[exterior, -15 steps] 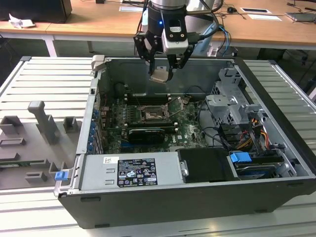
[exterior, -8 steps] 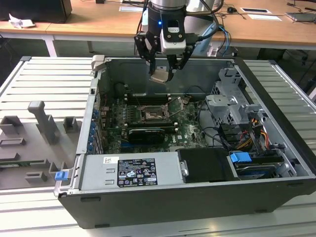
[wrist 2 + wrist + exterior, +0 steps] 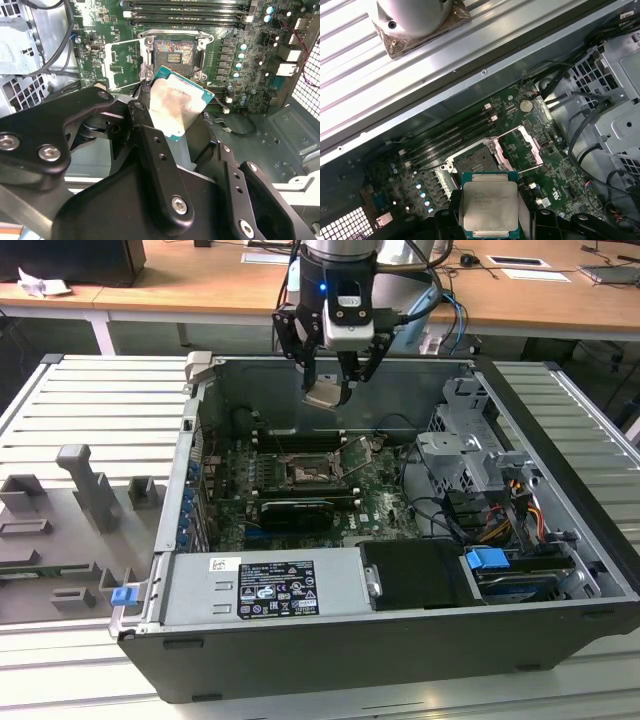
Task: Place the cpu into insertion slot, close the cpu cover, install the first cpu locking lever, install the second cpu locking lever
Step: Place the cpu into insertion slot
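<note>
My gripper [image 3: 325,390] hangs above the open computer case, shut on the cpu [image 3: 322,396], which is held tilted between the fingers. In both wrist views the cpu [image 3: 175,102] [image 3: 489,205] shows its pale metal top and green edge, clamped by the black fingers [image 3: 150,150]. The insertion slot [image 3: 305,472] [image 3: 174,52] [image 3: 472,160] lies below on the green board, dark, bare and uncovered. The cpu cover [image 3: 122,62] [image 3: 522,150] is swung open beside the slot; in the exterior view the cover [image 3: 355,458] stands up on the slot's right.
Long black memory slots [image 3: 300,440] run behind the socket. A grey power supply [image 3: 260,585] fills the case's near side, and a drive cage [image 3: 470,455] with cables and a blue connector [image 3: 488,562] sits at the exterior view's right. Grey fixtures [image 3: 90,490] stand on the table.
</note>
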`<state>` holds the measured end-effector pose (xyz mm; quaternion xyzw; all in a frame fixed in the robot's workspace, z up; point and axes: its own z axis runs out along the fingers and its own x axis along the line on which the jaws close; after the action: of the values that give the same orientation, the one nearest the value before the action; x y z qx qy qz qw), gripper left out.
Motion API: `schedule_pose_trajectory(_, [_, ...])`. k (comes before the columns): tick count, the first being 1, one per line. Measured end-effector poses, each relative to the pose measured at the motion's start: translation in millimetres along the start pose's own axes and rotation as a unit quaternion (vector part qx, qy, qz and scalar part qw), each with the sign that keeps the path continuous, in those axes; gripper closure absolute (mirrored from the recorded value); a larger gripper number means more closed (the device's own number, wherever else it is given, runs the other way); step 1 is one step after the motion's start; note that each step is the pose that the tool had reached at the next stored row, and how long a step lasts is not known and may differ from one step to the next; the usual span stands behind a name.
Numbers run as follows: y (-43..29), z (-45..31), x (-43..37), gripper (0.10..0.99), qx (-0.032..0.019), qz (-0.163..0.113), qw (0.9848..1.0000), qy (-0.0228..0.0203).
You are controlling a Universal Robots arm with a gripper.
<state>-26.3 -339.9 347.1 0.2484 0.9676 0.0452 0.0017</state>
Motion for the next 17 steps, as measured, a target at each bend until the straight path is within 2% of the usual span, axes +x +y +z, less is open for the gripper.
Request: schedule_pose_trajectory(17, [-0.1,1.8,0.0,0.561,-0.0004,0.024,0.9997,-0.0021])
